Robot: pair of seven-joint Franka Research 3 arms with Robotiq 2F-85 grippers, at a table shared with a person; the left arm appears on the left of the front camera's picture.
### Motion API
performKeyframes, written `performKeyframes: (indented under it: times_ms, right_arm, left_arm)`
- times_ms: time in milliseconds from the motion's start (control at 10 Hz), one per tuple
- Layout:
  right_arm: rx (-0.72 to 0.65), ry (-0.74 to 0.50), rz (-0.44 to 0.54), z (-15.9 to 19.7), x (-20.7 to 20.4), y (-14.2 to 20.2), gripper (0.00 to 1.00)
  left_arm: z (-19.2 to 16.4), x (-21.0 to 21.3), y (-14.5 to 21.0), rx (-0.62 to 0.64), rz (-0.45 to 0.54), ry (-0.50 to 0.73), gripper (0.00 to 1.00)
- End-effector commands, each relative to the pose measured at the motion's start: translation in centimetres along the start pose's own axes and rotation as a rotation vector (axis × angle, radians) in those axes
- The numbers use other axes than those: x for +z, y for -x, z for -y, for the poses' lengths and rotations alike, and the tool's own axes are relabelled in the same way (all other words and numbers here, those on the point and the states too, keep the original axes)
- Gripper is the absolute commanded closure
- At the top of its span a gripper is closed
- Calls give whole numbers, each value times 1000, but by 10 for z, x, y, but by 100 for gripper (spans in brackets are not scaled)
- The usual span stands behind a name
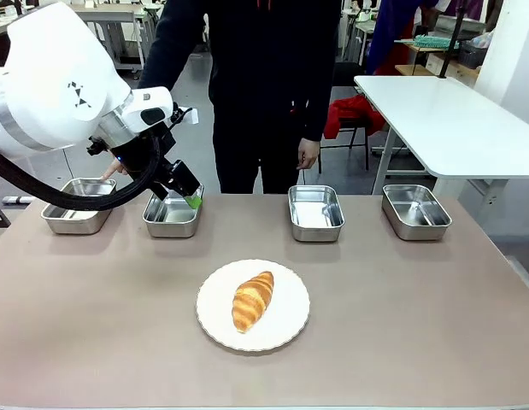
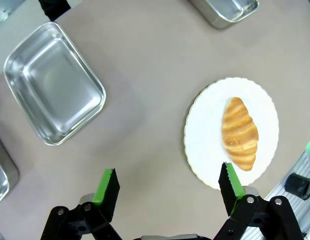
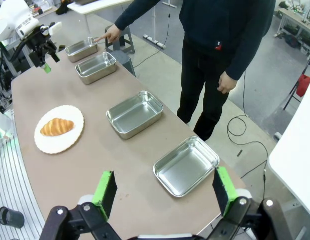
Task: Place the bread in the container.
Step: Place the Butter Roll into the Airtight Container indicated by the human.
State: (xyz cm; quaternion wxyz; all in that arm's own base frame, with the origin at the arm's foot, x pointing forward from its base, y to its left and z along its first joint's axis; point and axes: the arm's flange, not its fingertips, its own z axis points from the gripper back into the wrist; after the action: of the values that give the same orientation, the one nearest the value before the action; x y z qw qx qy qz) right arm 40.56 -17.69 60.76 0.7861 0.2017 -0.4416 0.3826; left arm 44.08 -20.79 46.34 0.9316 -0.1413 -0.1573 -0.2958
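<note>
**No readable lettering anywhere around the white plate [image 1: 284, 323]**

No word, number or brand name can be made out in any of the three views. In the front view, up and to the left of the plate, the white housing of the left arm [image 1: 50, 60] carries a small cluster of dark marks [image 1: 79, 94], angular shapes that do not form letters. Beyond the plate, at the far side of the table, the person's dark top [image 1: 264, 51] bears a small red-and-white tag [image 3: 215, 48] near the hem, too small to tell whether it carries any print.
</note>
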Motion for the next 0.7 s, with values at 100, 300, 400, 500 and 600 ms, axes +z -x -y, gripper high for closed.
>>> performKeyframes:
  times_ms: [100,300,400,500,600]
  right_arm:
    - [6,0,16,-1,0,-1,0]
    - [6,0,16,-1,0,-1,0]
    - [6,0,16,-1,0,-1,0]
    - [6,0,16,-1,0,-1,0]
    - [6,0,16,-1,0,-1,0]
  left_arm:
    - [60,-6,-6,6,21,11,0]
    - [98,-25,-13,70,-54,-36,0]
    - [110,-42,-14,97,-87,-54,0]
    - [119,-59,-14,123,-112,-31,0]
    - [129,-71,-13,140,-118,-62,0]
